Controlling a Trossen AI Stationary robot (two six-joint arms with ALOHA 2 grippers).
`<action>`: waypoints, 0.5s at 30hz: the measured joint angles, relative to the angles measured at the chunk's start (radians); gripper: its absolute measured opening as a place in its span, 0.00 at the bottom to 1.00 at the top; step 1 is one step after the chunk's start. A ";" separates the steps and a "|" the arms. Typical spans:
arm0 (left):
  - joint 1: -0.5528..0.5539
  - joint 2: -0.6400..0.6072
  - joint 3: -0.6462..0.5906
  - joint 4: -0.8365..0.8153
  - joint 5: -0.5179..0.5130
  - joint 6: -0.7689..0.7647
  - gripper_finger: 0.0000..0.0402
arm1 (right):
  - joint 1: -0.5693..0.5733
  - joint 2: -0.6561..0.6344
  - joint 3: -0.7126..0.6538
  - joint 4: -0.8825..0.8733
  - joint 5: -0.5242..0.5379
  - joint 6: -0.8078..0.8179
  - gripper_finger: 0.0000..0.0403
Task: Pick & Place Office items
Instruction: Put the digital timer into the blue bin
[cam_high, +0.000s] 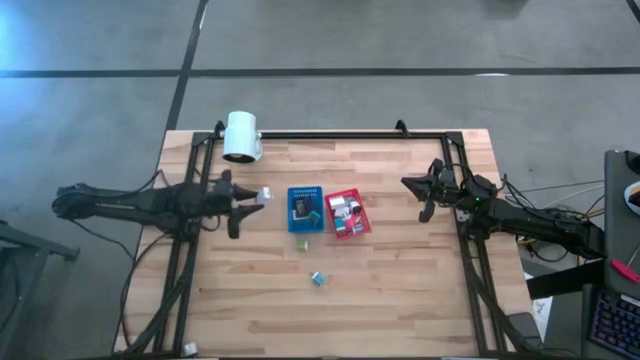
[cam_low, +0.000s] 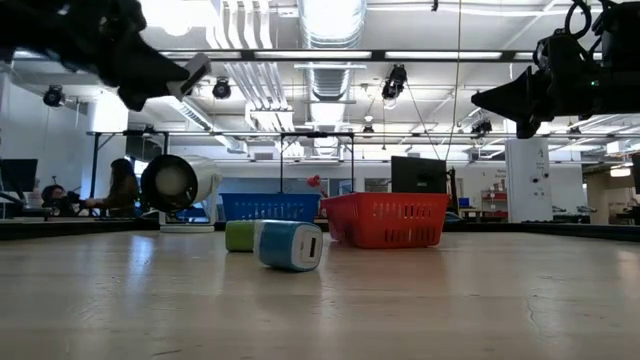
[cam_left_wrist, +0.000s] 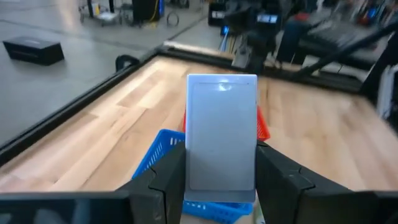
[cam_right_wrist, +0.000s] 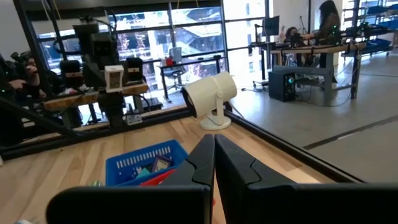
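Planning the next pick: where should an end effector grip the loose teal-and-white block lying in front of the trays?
Come straight down on the teal-and-white block and pinch its two long flat sides. It lies tipped on its side on open table, but a green block sits close beside it.

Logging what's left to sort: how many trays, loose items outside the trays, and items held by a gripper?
Trays: 2, the blue tray and the red tray
Loose on the table: 2, a green block and a teal-and-white block
Held by the left gripper: 1, a white block
Total: 5
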 joint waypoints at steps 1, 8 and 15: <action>0.002 0.049 0.025 0.000 0.000 0.009 0.38 | 0.000 0.000 0.000 0.000 0.002 -0.001 0.02; 0.031 0.471 0.166 0.090 -0.004 0.074 0.38 | 0.000 -0.001 0.000 0.002 0.003 -0.005 0.02; 0.036 0.816 0.256 0.228 0.002 0.132 0.38 | 0.000 -0.001 0.000 0.001 0.003 -0.006 0.02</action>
